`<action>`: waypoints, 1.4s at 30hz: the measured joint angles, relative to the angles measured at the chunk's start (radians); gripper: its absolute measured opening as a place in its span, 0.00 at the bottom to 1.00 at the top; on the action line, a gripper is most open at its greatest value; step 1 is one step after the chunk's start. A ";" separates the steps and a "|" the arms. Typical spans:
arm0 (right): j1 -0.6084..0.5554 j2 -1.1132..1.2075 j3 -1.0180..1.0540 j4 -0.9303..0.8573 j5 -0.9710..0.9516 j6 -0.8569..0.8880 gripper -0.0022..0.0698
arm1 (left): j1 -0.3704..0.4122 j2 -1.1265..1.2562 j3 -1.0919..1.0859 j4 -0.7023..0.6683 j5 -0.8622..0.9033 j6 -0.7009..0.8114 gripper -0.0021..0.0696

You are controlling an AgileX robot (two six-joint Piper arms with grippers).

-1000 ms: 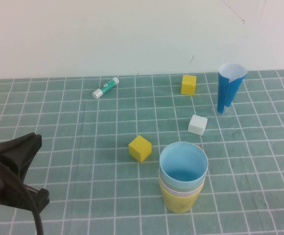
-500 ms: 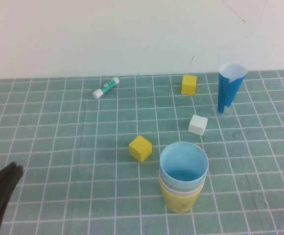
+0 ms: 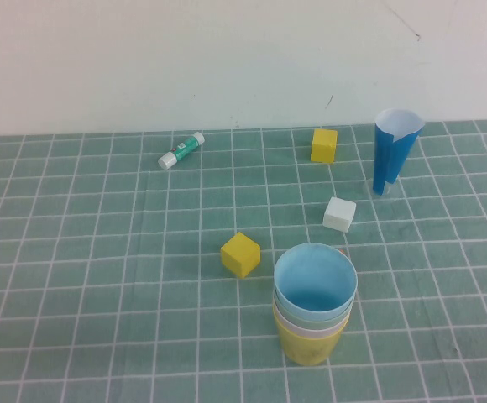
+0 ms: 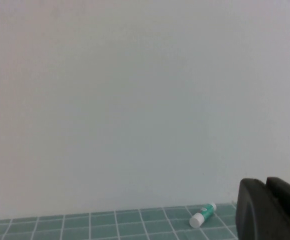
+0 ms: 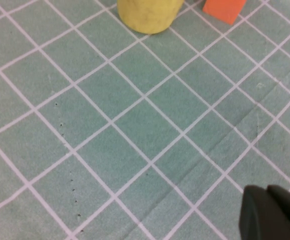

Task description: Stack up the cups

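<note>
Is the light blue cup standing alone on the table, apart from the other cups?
No, the light blue cup sits nested on top inside the yellow cup.

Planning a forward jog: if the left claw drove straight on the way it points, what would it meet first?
Probably the bare wall. The left claw aims above the mat; only the glue stick lies low beside that line. Depth is unclear.

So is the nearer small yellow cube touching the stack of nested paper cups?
Apart. The high view shows green mat between the yellow cube and the stacked cups. The left gripper and right gripper show only in their wrist views, away from both.
</note>
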 joint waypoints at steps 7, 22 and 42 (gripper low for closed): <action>0.000 0.000 0.000 0.000 0.000 0.000 0.03 | 0.027 -0.001 0.000 -0.168 0.103 0.090 0.03; 0.000 0.000 0.001 0.000 0.000 0.000 0.03 | 0.031 -0.037 0.000 -0.584 0.580 0.490 0.03; 0.000 0.000 0.001 0.000 0.000 0.000 0.03 | -0.032 -0.039 -0.002 -0.531 0.616 0.585 0.03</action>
